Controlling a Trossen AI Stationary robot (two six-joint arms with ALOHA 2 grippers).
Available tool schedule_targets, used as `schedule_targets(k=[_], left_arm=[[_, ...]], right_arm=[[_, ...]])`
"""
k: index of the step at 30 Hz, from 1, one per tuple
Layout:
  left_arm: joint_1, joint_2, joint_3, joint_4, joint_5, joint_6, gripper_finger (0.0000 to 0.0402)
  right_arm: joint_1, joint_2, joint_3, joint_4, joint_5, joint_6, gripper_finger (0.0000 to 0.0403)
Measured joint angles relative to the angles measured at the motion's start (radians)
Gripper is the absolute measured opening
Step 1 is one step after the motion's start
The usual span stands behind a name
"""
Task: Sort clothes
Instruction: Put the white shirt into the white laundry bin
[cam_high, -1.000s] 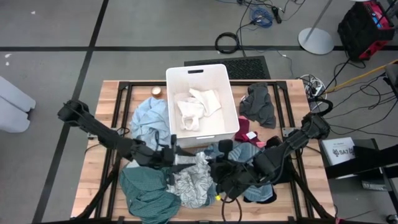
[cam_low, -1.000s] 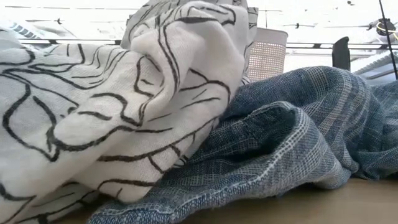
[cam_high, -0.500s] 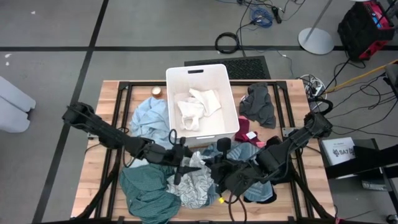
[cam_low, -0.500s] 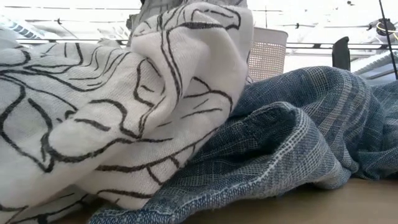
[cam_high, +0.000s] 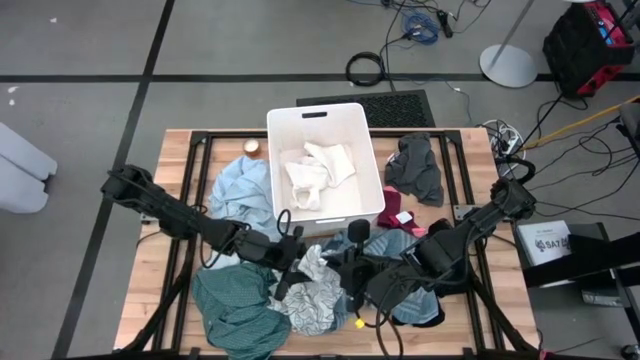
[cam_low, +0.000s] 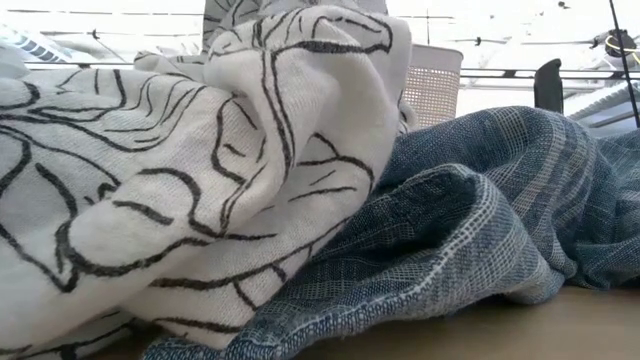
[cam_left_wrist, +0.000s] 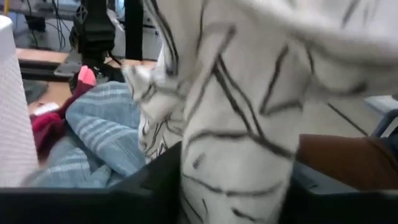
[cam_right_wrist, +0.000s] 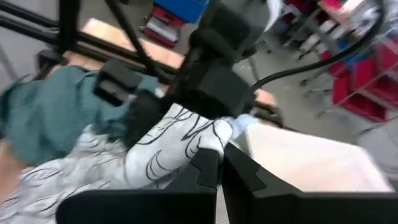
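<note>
- Your left gripper (cam_high: 293, 262) is closing on the patterned cloth (cam_high: 312, 290), which lies at the table's front centre just before the bin (cam_high: 322, 125). The left wrist view shows the cloth (cam_left_wrist: 249, 124) bunched between its fingers. A thin pinch of fabric could slide out once you lift.
- Your right gripper (cam_high: 352, 262) is shut with what looks like a thin fold of the patterned cloth in it, and sits just beside the left one. Bring them closer and they may collide.
- The patterned cloth rests against the striped cloth (cam_low: 480, 230). Pull up and it may drag that piece along, mixing the sort.
- The bin wall is right behind the grip. A low swing could snag the cloth on its rim.
- The teal cloth (cam_high: 235, 305) touches the patterned one, so watch for dragging there too.
</note>
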Motion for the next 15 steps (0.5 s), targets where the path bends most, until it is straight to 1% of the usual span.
schedule_targets(k=[1, 4, 5, 7, 9, 12, 15], left_arm=[[0.0, -0.002, 0.001, -0.002, -0.009, 0.02, 0.0139], [0.0, -0.003, 0.022, -0.001, -0.015, 0.076, 0.0043], [0.0, -0.003, 0.03, 0.0, -0.015, 0.083, 0.0023], [0.0, -0.003, 0.041, 0.0, -0.015, 0.088, 0.0016], [-0.004, -0.003, 0.05, -0.001, -0.015, 0.095, 0.0015], [-0.018, -0.003, 0.068, -0.003, -0.029, 0.136, 0.0009], [-0.036, -0.013, 0.084, -0.003, -0.081, 0.182, 0.0007]], right_arm=[[0.0, 0.0, 0.0, -0.014, -0.025, 0.013, 0.0002], [0.0, 0.0, 0.0, -0.041, -0.127, 0.056, 0.0015], [0.0, 0.0, 0.0, -0.044, -0.166, 0.072, 0.0024], [-0.005, 0.0, 0.0, -0.053, -0.246, 0.099, 0.0047], [-0.006, 0.0, 0.0, -0.076, -0.3, 0.117, 0.0076], [-0.006, -0.003, 0.0, -0.164, -0.338, 0.16, 0.012], [0.008, -0.009, 0.0, -0.32, -0.362, 0.272, 0.0157]])
